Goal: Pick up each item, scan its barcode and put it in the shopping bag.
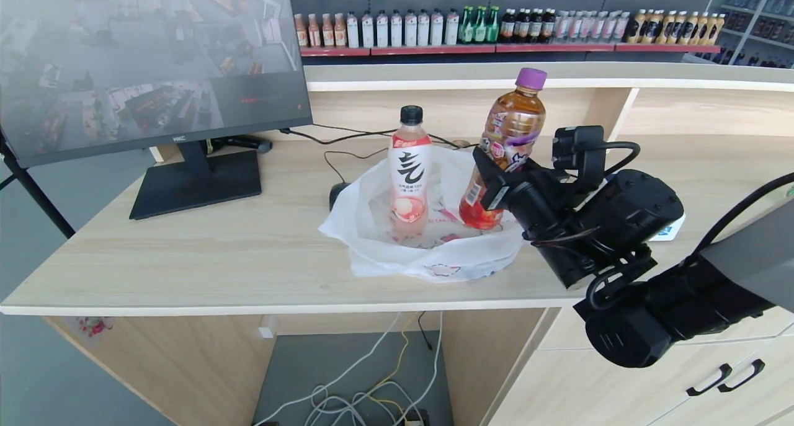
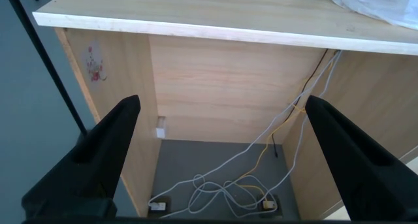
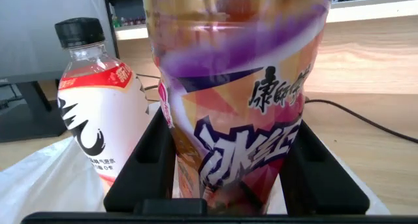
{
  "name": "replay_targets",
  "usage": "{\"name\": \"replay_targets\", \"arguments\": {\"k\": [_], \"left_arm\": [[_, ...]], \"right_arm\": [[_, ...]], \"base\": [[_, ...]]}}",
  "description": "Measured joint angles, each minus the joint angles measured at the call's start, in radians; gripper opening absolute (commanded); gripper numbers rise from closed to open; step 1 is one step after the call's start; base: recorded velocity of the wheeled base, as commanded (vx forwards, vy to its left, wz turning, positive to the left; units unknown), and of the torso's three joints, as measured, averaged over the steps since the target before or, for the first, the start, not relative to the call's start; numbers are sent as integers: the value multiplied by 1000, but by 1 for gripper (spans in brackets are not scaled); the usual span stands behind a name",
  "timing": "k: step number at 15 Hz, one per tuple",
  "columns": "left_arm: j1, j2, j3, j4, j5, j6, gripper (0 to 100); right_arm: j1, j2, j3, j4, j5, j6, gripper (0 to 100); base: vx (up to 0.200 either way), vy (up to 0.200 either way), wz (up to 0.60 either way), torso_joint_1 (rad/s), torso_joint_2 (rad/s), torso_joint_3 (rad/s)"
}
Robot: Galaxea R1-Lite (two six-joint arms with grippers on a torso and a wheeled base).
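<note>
Here, the right gripper is pinching the tea bottle low on its body, one black finger on each side of the label; the right wrist view shows the same clamp close up, with the bottle between both fingers. The bottle has amber liquid and a purple cap, and it is tilted with the cap leaning to the right. Its base sits at the right side of the shopping bag, inside the bag's spread mouth; cannot tell whether the base touches the plastic or hangs just clear. The bag is white, crumpled and open, lying on the wooden counter near its front edge. A pink drink bottle with a black cap stands upright in the bag's middle, just beside the tea bottle and apart from it; it is also in the right wrist view. The left gripper is spread wide, nothing between its fingers, held just above counter level and facing the open space under the counter, where loose cables lie on the floor. A monitor stands at the counter's left rear and a dark mouse lies just behind the bag. A row of bottles lines the shelf on the far wall.
</note>
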Motion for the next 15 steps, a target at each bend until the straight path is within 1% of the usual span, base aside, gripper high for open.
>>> {"name": "replay_targets", "arguments": {"k": [2, 5, 9, 15], "left_arm": [[0, 0, 0, 0, 0, 0, 100], [0, 0, 0, 0, 0, 0, 100], [0, 0, 0, 0, 0, 0, 100], [0, 0, 0, 0, 0, 0, 100]], "right_arm": [[-9, 18, -12, -2, -3, 19, 0], [-11, 44, -40, 0, -3, 11, 0], [-41, 84, -73, 1, -6, 10, 0], [-43, 146, -125, 0, -9, 0, 0]], "base": [[0, 0, 0, 0, 0, 0], [0, 0, 0, 0, 0, 0], [0, 0, 0, 0, 0, 0], [0, 0, 0, 0, 0, 0]]}}
